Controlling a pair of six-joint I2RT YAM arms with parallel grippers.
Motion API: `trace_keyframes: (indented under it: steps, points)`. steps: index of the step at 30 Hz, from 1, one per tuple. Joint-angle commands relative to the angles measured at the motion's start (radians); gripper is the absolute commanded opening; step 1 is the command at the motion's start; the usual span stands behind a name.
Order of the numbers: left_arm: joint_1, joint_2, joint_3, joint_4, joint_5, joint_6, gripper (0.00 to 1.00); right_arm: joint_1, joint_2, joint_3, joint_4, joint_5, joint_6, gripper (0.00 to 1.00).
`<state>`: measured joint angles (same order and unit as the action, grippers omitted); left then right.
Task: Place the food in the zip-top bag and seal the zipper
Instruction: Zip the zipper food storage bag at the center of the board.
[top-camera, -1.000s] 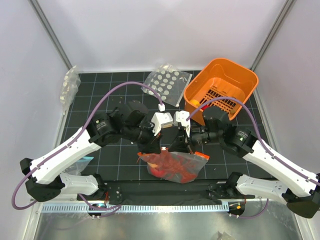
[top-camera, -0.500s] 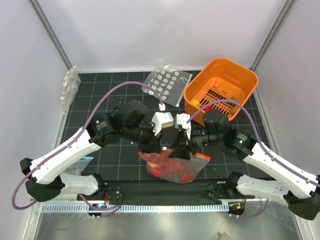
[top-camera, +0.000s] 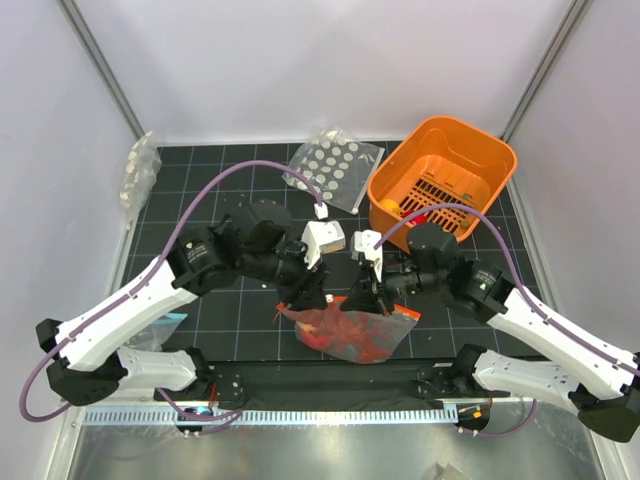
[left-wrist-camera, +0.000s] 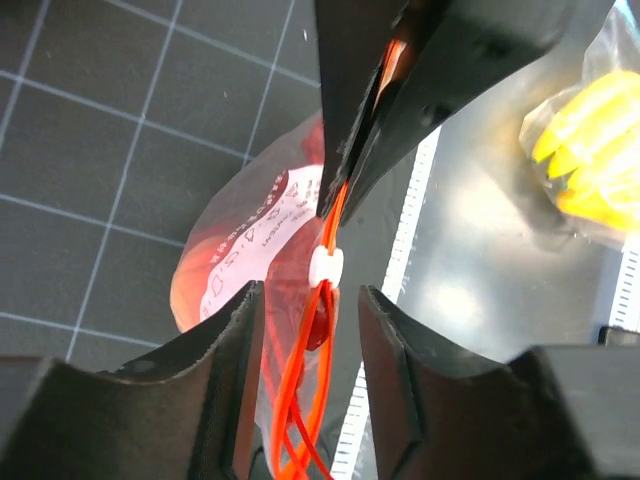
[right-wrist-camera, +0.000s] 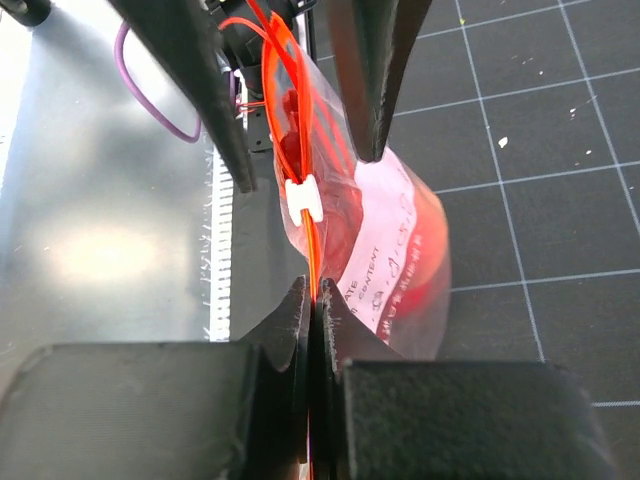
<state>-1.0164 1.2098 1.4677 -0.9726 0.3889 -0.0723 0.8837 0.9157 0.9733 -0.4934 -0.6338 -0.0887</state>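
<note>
Right gripper (right-wrist-camera: 312, 300): fingers pressed together, pinching the narrow orange-red plastic zipper (right-wrist-camera: 311, 255) on edge between them.
Left gripper (left-wrist-camera: 310, 300): fingers spread apart on either side of the same zipper, apparently without touching it, though the angle is poor.
Slider: a small white plastic clip (right-wrist-camera: 303, 200) sits on the zipper between the two grippers.
Zip-top bag (right-wrist-camera: 400, 240): clear plastic with a white printed label, hanging below the pinched strip and reaching the surface at the near edge, between the arms.
Food (top-camera: 340, 328): red plastic toy pieces, bunched inside the bag.
Surface: a black mat with a pale grid (top-camera: 200, 190); a bare metal sheet (top-camera: 300, 450) runs along its near side.
Far side: an orange slotted plastic basket (top-camera: 480, 150) at right, a clear bag of white discs (top-camera: 330, 160) beside it, another clear bag (top-camera: 138, 175) at the left edge.
Room: plain white walls (top-camera: 300, 70) with slanted grey metal posts (top-camera: 100, 70).
</note>
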Motion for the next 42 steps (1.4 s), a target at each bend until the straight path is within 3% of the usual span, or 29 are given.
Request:
trace_keyframes:
  steps: [1,12,16,18,22,42]
  points:
    - [-0.005,-0.029,0.039,0.081,0.008,0.008,0.48,0.004,0.012,0.073,0.032,-0.029,0.017,0.01]
    - [-0.005,0.033,0.086,0.063,0.05,0.061,0.5,0.004,0.028,0.117,0.052,-0.067,0.063,0.01]
    - [-0.005,0.046,0.088,0.061,0.068,0.065,0.33,0.004,0.023,0.12,0.052,-0.069,0.067,0.01]
    - [-0.005,0.05,0.085,0.061,0.082,0.062,0.32,0.004,0.02,0.122,0.052,-0.067,0.069,0.01]
    - [-0.005,0.04,0.074,0.052,0.082,0.063,0.01,0.003,0.015,0.123,0.053,-0.069,0.073,0.01]
    - [-0.005,-0.119,-0.044,-0.083,-0.022,0.068,0.0,-0.066,-0.072,0.087,-0.025,-0.112,0.058,0.01]
